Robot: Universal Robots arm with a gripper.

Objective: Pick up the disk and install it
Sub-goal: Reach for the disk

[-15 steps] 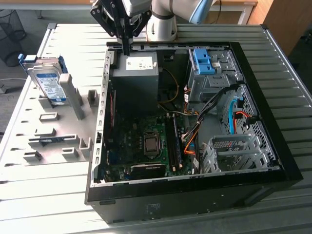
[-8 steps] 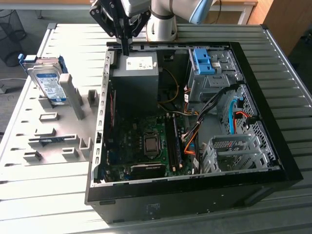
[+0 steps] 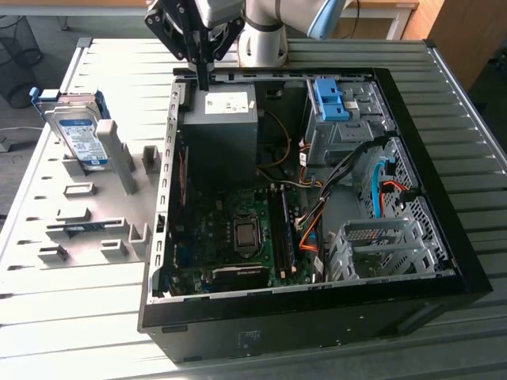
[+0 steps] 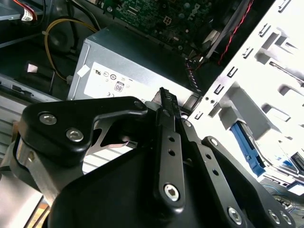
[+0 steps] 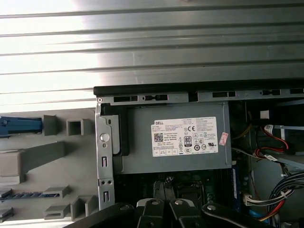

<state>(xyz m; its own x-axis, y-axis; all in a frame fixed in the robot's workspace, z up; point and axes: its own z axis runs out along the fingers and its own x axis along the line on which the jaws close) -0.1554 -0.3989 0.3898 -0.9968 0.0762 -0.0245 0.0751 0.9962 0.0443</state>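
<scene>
The disk, silver with a blue-and-white label and blue rails, stands on edge in the grey slotted rack at the exterior view's left, outside the open computer case. In the first wrist view its blue rail shows edge-on. My gripper hangs over the case's back wall, above the grey power-supply box and to the right of the disk. Its fingers are shut together with nothing between them, and in the first wrist view the gripper is over the motherboard side of the box.
Inside the case are the motherboard, loose cables, a metal drive cage topped by a blue bracket, and a second cage near the front. The ribbed metal table surrounds everything.
</scene>
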